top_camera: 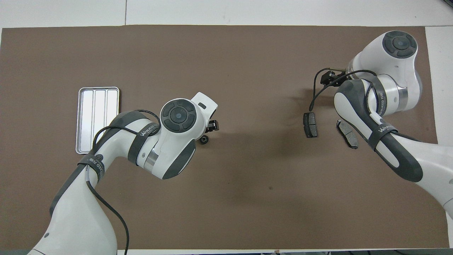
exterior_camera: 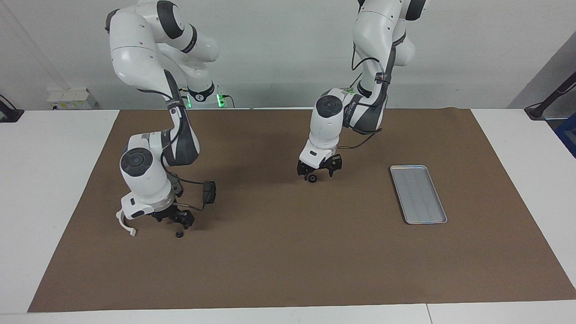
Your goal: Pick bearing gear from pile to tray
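My left tool (exterior_camera: 318,170), jaws wide and empty, hangs just over a small black bearing gear (exterior_camera: 312,178) on the tabletop (exterior_camera: 288,252); I should straddle it squarely before closing, then carry it to the tray (exterior_camera: 418,194), while my right tool (exterior_camera: 173,220) moves open over another small black part.

Bright, even overhead light; soft shadows, sharp focus.
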Robot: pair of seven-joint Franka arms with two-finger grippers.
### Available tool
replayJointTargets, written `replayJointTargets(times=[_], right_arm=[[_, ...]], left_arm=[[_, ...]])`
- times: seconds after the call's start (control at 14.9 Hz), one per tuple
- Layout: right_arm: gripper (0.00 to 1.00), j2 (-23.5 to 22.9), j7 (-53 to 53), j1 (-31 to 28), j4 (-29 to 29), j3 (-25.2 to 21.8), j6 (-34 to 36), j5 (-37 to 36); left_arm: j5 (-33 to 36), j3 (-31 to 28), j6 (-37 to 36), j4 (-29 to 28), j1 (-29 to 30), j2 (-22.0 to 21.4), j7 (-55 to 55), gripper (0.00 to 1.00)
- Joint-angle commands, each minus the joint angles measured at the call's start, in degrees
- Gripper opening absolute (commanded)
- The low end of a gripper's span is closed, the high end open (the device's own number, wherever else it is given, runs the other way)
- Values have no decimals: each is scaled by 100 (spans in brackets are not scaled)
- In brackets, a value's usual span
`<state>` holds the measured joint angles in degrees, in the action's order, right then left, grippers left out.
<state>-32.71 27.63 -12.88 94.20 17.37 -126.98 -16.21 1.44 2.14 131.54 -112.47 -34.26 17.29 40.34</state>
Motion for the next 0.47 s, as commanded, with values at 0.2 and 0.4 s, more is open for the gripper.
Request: replayJointTargets(times=[0.2,0.4], right_arm=[[95,-279,216,-13,-59,65,-450,-155],[92,-446,225,13,-288,65,-504,-164]], left_arm=[[-249,-29,619,-443,-248,-85,-35,100],[-249,-38,759,-653,-274,-103,-44,100]])
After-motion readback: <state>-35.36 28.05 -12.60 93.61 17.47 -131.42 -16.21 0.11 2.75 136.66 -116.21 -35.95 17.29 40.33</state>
